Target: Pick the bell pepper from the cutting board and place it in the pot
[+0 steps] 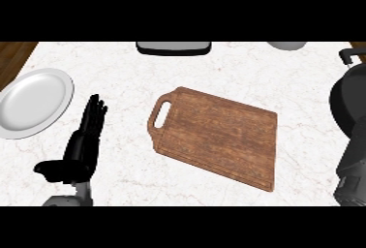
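no writing or labels can be read anywhere. the bench (129,63) is pale veined marble, with wood flooring at the upper left corner. the cutting board (218,135) lies bare mid-frame, no bell pepper showing on it. the dark pot (349,99) sits at the right edge. the left robot hand (84,140), fingers straight, holds nothing, at lower left beside a white plate (32,102).

No readable text, labels, brands, numbers or signs appear anywhere.
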Controlling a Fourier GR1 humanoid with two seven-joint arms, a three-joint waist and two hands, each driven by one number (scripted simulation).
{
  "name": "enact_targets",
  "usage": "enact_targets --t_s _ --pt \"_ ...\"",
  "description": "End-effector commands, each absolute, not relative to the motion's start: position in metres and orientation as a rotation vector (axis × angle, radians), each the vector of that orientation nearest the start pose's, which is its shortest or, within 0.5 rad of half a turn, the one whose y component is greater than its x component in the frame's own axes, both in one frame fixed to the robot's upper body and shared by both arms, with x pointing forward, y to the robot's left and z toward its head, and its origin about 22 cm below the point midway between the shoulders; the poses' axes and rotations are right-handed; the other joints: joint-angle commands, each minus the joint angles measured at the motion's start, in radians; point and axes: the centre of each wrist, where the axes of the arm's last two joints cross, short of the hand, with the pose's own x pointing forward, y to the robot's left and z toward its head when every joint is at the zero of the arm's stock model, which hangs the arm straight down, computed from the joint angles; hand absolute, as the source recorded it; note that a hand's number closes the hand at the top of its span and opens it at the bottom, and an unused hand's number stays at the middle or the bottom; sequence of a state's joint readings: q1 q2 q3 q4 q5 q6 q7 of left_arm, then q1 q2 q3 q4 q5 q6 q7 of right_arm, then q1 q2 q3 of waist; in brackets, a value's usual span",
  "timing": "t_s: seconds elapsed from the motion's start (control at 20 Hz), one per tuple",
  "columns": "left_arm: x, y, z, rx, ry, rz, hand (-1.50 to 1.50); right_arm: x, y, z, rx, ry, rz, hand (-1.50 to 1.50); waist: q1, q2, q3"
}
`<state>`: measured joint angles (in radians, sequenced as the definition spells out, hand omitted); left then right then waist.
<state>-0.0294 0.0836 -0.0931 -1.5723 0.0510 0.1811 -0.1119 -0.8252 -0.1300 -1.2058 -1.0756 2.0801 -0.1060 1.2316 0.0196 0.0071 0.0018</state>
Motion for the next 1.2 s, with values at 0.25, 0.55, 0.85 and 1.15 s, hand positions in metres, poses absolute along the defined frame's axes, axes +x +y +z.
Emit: enact_targets --t_s 0.25,0.55,0.85,1.15 --pt "0.244 0.223 0.003 0.082 -1.700 0.028 0.00 0.349 -0.364 0.082 -1.559 -0.018 -0.850 -1.50 -0.001 -0.003 -0.002" --pt "0.244 0.221 0.006 0.086 -1.717 0.026 0.00 0.320 -0.386 0.109 -1.866 -0.345 -1.144 -1.50 0.005 0.001 -0.001" --pt "0.245 0.218 0.004 0.066 -1.691 0.023 0.00 0.295 -0.395 0.096 -1.895 -0.413 -1.365 -1.50 0.010 -0.005 -0.001" --pt "0.252 0.219 0.013 0.076 -1.717 0.009 0.00 0.282 -0.400 0.079 -1.972 -0.436 -1.400 -1.50 0.021 -0.006 -0.002"
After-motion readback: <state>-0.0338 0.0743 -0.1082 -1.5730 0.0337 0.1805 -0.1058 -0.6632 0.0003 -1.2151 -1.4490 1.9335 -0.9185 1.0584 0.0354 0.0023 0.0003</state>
